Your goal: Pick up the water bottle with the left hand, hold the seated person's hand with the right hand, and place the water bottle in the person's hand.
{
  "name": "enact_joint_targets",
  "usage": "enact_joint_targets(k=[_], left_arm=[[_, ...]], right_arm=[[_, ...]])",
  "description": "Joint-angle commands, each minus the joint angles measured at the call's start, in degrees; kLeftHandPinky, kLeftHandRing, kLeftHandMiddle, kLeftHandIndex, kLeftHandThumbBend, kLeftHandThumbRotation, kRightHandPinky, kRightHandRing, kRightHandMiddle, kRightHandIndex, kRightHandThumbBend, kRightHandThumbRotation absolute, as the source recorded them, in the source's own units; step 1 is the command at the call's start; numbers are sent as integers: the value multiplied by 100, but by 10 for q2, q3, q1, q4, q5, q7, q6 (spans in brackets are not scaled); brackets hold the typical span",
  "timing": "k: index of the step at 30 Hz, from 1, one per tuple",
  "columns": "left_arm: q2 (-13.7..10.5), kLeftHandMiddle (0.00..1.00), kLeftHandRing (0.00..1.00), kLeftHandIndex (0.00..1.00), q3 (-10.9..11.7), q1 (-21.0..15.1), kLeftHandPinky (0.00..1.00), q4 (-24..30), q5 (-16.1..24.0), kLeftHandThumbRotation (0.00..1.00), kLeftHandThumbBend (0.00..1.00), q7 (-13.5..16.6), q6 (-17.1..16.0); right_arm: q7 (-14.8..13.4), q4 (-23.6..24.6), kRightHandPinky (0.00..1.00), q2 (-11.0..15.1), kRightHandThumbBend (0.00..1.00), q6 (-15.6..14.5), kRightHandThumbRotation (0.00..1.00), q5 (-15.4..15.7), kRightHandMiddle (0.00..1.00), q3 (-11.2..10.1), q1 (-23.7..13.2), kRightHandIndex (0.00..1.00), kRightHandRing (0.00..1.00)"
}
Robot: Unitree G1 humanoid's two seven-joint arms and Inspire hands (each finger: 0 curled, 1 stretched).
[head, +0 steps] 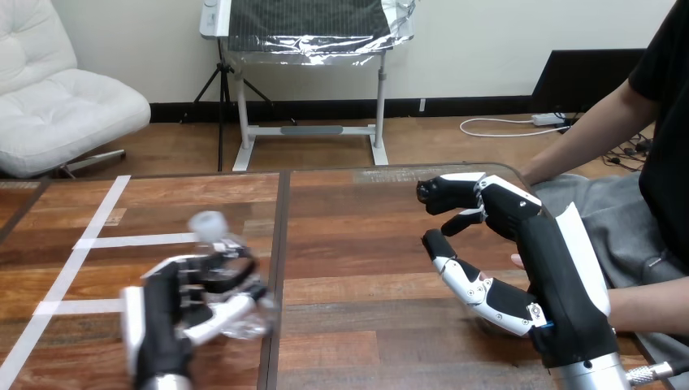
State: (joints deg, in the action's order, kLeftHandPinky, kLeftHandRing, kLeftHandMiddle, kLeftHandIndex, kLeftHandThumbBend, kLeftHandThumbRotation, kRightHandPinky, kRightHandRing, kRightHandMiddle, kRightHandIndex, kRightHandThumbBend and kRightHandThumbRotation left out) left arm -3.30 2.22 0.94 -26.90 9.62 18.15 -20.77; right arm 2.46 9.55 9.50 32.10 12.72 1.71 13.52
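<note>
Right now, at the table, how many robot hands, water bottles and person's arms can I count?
robot hands: 2, the left hand and the right hand
water bottle: 1, in the left hand
person's arms: 2, the upper and the lower
total: 5

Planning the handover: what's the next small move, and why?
Probably carry the bottle right, toward the person's hand: the left hand grips it far left on the table, and the open right hand stands beside the person's hand, which is mostly hidden behind it.
</note>
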Motion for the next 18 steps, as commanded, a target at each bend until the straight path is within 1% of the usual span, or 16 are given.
enact_joint_targets(k=[1, 4, 10, 14, 18], left_arm=[[11, 44, 39, 46, -24, -30, 34, 101, 19, 0, 73, -7, -16], [18, 44, 38, 46, -31, -26, 34, 115, 22, 0, 73, -10, -12], [26, 44, 39, 46, -43, -20, 34, 132, 20, 0, 71, -23, -23], [32, 44, 39, 47, -52, -14, 34, 153, 26, 0, 71, -27, -12], [40, 44, 39, 47, -56, -8, 34, 170, 26, 0, 69, -33, -8]], right_arm=[[-3, 6, 53, 5, 41, 9, 0, -9, 68, -8, -28, 66, 66], [-4, 6, 53, 5, 42, 8, 0, -8, 68, -9, -28, 66, 66], [-4, 5, 52, 6, 43, 7, 0, -7, 68, -10, -29, 66, 65], [-4, 3, 52, 7, 44, 7, 0, -7, 68, -12, -31, 66, 65], [-4, 3, 51, 8, 46, 5, 0, -6, 69, -14, -33, 66, 64]])
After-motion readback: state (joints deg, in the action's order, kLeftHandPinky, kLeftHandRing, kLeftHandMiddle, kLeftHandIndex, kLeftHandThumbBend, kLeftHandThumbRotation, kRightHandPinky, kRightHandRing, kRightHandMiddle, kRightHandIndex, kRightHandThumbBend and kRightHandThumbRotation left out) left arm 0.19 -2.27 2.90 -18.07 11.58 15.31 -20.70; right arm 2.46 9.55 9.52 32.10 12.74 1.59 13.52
